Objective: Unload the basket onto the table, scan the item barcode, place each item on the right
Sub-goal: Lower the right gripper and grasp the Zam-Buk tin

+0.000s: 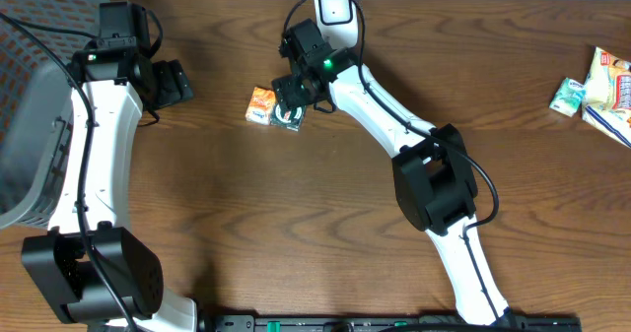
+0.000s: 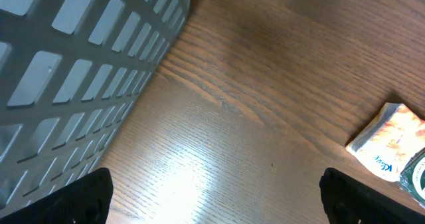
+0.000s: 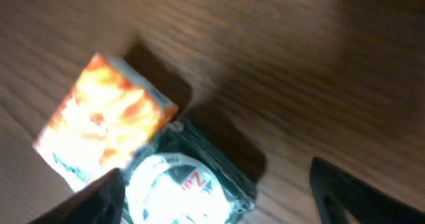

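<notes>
The step in hand is the pick-up: the item has to be lifted before its barcode can be shown to a reader. The right end effector [image 3: 216, 174] hangs over a dark packet [image 3: 179, 184] with a round white label. Its fingers are released and spread wide, one at the packet's 9 o'clock side and the other well clear at 3 o'clock. Nothing is grasped. By my reading this packet is the item to scan.

Seen from overhead, the dark packet lies on the bench [image 1: 296, 224] toward 11 o'clock from the middle. An orange packet [image 3: 99, 117] presses against its 10 o'clock corner. A white device [image 1: 335, 7], probably the scanner, sits at the 12 o'clock edge just behind the arm.

The left end effector [image 1: 170, 82] is released and empty, idle near the grey basket [image 1: 30, 125] at 9 o'clock. More snack packets [image 1: 606, 86] lie far out at 2 o'clock.

The next move calls for dropping squarely over the dark packet and clenching on it alone. The orange neighbour touches it, so the fingers need to straddle the free sides or that packet may be dragged along. No barcode is visible from here, so the packet may need turning once lifted.
</notes>
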Controlling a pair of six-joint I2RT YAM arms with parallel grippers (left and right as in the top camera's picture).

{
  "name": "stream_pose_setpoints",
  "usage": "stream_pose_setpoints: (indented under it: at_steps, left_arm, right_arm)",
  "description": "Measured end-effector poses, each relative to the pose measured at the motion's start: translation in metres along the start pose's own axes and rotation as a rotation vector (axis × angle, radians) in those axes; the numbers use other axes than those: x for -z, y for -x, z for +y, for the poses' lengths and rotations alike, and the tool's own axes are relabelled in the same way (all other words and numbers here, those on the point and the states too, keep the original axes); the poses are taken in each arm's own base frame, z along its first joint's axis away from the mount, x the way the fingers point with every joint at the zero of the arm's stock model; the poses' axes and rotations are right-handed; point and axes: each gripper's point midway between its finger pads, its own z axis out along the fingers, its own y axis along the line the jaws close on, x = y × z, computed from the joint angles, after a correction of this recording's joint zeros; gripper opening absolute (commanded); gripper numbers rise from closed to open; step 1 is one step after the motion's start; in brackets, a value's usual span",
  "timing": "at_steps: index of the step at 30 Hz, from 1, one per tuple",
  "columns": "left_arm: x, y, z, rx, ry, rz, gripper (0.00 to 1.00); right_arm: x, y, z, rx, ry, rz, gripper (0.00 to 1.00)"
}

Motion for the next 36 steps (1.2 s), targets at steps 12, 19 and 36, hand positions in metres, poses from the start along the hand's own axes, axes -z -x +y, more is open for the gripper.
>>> stream_pose_setpoints:
  at_steps: [12, 19, 36]
  left_arm:
    - [0.0, 0.0, 0.0, 0.0, 0.0, 0.0, 0.98]
    - [0.0, 0.0, 0.0, 0.0, 0.0, 0.0, 0.98]
    - [0.0, 0.0, 0.0, 0.0, 0.0, 0.0, 0.98]
  right_arm:
    - [0.001, -0.015, 0.005, 0.437, 0.047, 0.056, 0.99]
    - [-0.006, -0.027, 0.012, 0.635, 0.116, 0.066, 0.99]
    - [-0.027, -0.034, 0.014, 0.795, 0.145, 0.007, 0.7]
